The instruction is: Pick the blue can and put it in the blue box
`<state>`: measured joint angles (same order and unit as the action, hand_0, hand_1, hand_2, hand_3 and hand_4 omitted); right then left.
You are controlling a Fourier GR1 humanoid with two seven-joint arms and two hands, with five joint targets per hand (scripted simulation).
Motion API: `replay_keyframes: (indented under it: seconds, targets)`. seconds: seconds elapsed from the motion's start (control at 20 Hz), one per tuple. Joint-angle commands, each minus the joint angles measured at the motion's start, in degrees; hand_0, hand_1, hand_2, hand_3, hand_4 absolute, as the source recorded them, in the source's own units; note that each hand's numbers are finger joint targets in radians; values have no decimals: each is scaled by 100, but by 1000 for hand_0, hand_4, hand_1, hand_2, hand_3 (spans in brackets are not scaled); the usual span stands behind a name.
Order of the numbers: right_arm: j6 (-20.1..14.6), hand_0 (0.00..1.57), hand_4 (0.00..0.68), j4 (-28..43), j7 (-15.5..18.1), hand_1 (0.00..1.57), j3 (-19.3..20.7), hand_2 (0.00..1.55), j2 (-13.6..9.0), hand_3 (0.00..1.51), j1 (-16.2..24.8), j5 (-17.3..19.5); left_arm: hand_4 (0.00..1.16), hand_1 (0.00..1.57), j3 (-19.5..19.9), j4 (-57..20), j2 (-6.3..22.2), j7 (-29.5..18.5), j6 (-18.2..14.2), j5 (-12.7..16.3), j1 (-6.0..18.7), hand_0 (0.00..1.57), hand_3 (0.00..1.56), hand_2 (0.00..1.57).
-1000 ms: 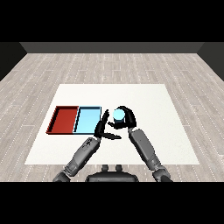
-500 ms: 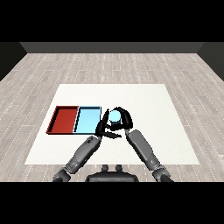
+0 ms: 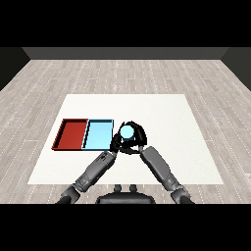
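Observation:
The blue can (image 3: pixel 127 131) shows its pale round top, and my right hand (image 3: pixel 140 135) is curled round it. It is held just right of the light blue tray (image 3: pixel 97 135), close to that tray's right rim. My left hand (image 3: pixel 115 143) is right beside it on the left, partly overlapped by the right hand, with its fingers fairly straight and nothing held. The lower part of the can is hidden by my fingers.
A red tray (image 3: pixel 72 133) lies against the left side of the light blue one; I see nothing inside either. The white table (image 3: pixel 162 112) stretches wide to the right and back. Both forearms come in from the lower left and lower right.
My right hand has carried the can leftwards, from further right to the edge of the light blue tray. The left hand has shifted slightly right and now sits tight against it.

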<state>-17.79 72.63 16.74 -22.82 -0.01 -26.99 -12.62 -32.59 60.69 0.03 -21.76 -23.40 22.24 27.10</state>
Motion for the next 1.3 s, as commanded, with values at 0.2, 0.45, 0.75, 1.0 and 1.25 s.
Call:
replay_keyframes:
  seconds: [0.2,0.45,0.75,1.0,1.25]
  targets:
    - [58,1440,531,189,-186,1440,-148,1465,1,1380,239,67,0,0,-125,-21,-3,-32,-70,147,134,0,0,0]
    - [-351,1461,535,-472,291,1461,-532,1461,1,1370,-225,-282,0,0,-373,94,-2,40,-291,169,91,0,0,0]
    - [-565,1443,483,-154,-124,1443,-616,1447,-2,1360,-621,-424,0,0,-513,-30,2,255,-524,388,584,0,0,0]
    - [-194,1448,511,-99,18,1448,-493,1456,-5,1365,-361,-382,775,0,-131,-693,5,-216,-502,767,617,0,0,387]
    - [-271,1426,529,-101,-38,1426,-553,1461,-5,1378,-340,-396,1134,1571,-591,-452,4,401,-1371,610,764,1571,1472,1571]
